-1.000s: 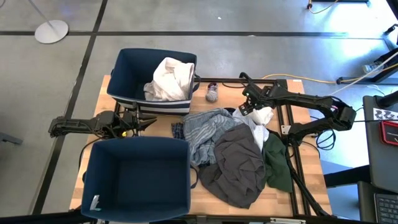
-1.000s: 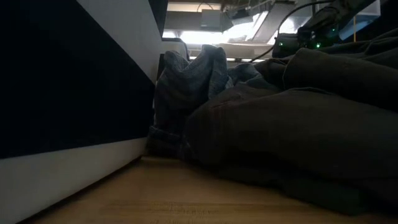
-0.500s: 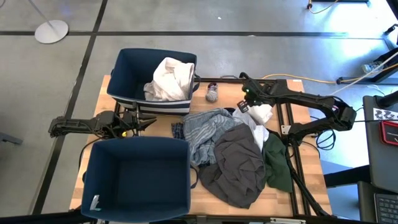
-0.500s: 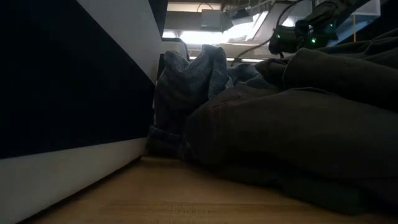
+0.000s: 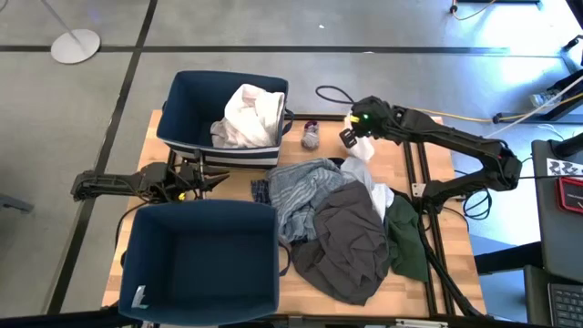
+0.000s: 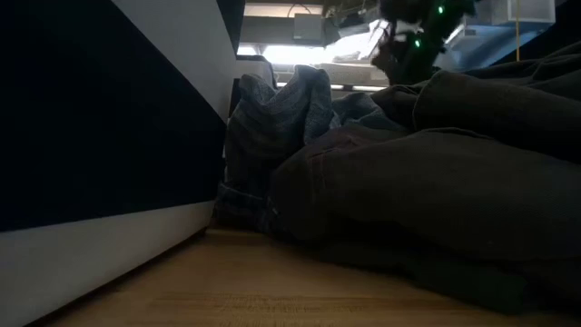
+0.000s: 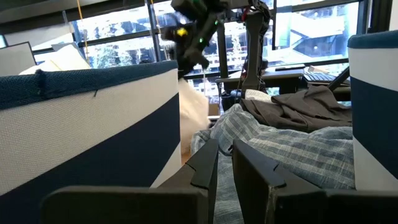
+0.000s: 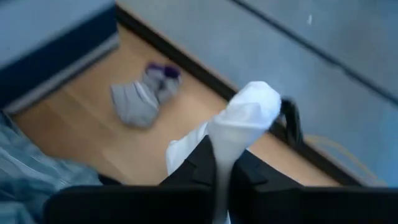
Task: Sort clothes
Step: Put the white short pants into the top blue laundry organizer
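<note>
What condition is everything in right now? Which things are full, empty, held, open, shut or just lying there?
Far bin: holds a white garment.
Near bin: no clothes in it.
Right gripper: raised, jaws shut on a white cloth.
Left gripper: resting between the bins, jaws nearly shut, holding nothing.
Sock: loose on the table.
Striped garment: crumpled in the pile.
Dark grey garment: on top of the pile.
Green garment: at the pile's edge.

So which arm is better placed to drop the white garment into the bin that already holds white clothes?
Right. The right gripper already pinches the white garment near that bin; the left gripper rests low between bins.
</note>
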You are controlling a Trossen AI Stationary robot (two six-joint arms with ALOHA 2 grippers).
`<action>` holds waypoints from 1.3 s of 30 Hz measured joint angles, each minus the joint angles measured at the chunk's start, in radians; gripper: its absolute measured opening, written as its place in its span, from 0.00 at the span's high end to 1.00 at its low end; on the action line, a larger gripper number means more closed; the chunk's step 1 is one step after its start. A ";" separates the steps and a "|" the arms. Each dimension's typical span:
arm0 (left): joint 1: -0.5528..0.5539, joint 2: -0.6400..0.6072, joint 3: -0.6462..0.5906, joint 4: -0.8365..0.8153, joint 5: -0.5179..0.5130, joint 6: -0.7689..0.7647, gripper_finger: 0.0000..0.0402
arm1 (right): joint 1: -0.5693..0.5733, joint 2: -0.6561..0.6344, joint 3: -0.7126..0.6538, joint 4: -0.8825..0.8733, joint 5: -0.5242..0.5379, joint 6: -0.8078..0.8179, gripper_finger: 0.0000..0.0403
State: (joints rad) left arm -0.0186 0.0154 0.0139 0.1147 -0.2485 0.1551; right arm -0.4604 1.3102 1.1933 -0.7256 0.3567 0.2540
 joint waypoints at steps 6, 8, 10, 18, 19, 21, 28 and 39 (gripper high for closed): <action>0.000 0.000 0.000 0.000 0.000 -0.002 0.90 | 0.075 0.000 0.103 0.081 0.083 -0.063 0.96; 0.000 0.000 0.000 0.000 0.000 -0.002 0.90 | 0.092 0.000 0.117 0.154 0.086 -0.090 0.97; 0.000 0.000 0.000 0.000 0.000 -0.002 0.90 | 0.103 0.000 0.123 0.238 0.086 -0.111 0.97; 0.000 0.000 0.000 0.000 0.000 -0.001 0.90 | 0.103 0.004 0.123 0.557 0.032 -0.176 0.93; 0.000 0.000 0.000 0.000 0.000 -0.001 0.90 | 0.103 0.004 0.123 0.597 0.031 -0.190 0.93; 0.000 0.000 0.000 0.000 0.000 -0.001 0.90 | 0.103 0.004 0.123 0.678 0.029 -0.232 0.94; 0.000 0.000 0.000 0.001 0.000 0.001 0.90 | 0.101 0.014 0.123 0.969 -0.012 -0.289 0.95; 0.000 0.000 0.000 0.001 0.000 0.025 0.90 | 0.100 0.159 0.123 1.369 -0.199 -0.286 0.94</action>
State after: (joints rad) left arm -0.0185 0.0158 0.0139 0.1160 -0.2485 0.1798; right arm -0.3600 1.4693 1.3167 0.6434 0.1580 -0.0320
